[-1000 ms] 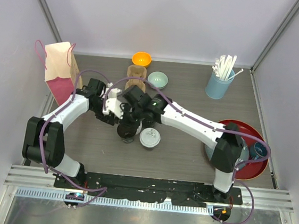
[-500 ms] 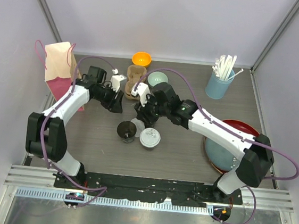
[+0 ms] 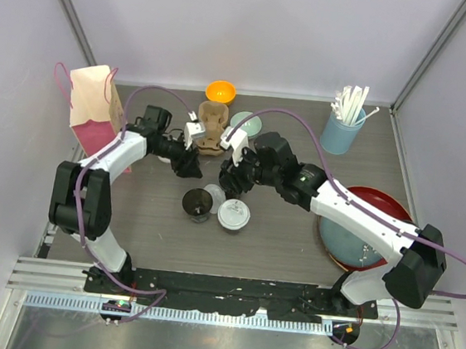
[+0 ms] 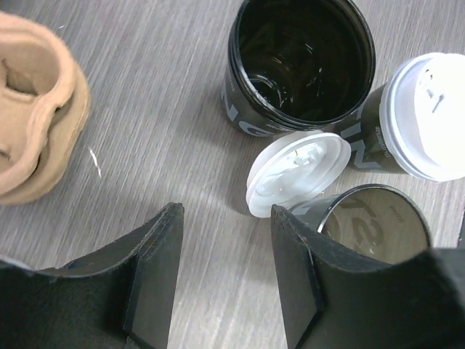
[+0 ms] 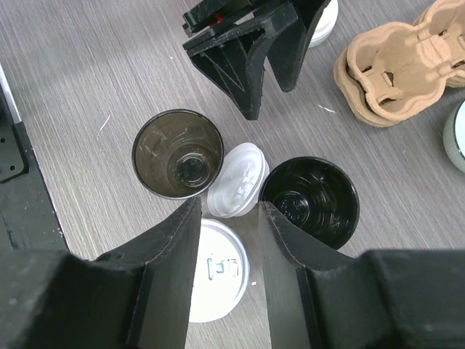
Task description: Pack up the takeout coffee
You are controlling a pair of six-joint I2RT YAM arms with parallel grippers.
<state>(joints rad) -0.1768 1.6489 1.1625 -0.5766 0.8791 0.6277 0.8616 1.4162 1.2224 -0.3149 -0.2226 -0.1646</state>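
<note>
Both arms have pulled up and away from the coffee cups since a second ago, and the cups have stayed put. Three cups sit close together in the middle of the top view. One is a lidded cup (image 3: 234, 215), and an open cup (image 3: 196, 204) is to its left. A loose white lid (image 3: 214, 196) lies between them. A second open cup (image 5: 309, 200), black inside, sits right beside that lid.

The right jaws hang over the group, partly open, holding nothing. The left jaws, up and left of the cups, are partly open and hold nothing too. A brown cup carrier (image 3: 211, 126) lies just above them.

The table (image 3: 275, 246) is dark grey wood grain. On it are:
- a pink and tan bag (image 3: 90, 109) at the upper left
- an orange bowl (image 3: 220, 92) and a pale green bowl (image 3: 245, 124) at the top
- a blue tumbler of straws (image 3: 342, 128) at the upper right
- a red tray (image 3: 400, 213) at the lower right

Pale walls (image 3: 256, 35) with grey posts stand around it.
</note>
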